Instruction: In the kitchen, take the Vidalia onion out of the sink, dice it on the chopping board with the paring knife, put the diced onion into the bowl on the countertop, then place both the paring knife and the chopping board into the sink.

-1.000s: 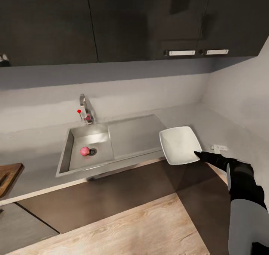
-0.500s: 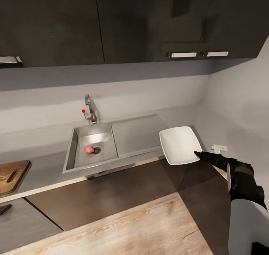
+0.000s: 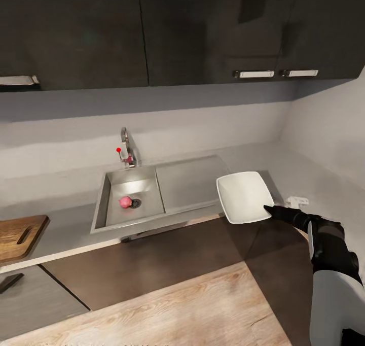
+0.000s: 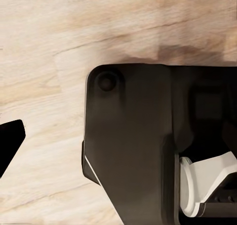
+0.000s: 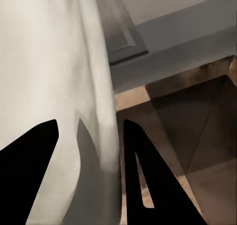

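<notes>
In the sink (image 3: 152, 219), Vidalia onion (image 3: 124, 202), right jaws (image 3: 268, 210) pinching bowl (image 3: 242, 196) rim, left jaws seemingly unreadable.

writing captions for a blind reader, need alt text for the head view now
The right gripper holds a white squarish bowl by its rim, in the air in front of a grey countertop. Left of it, a pinkish-red onion lies in the steel sink, and a wooden chopping board sits at the far left.
</notes>
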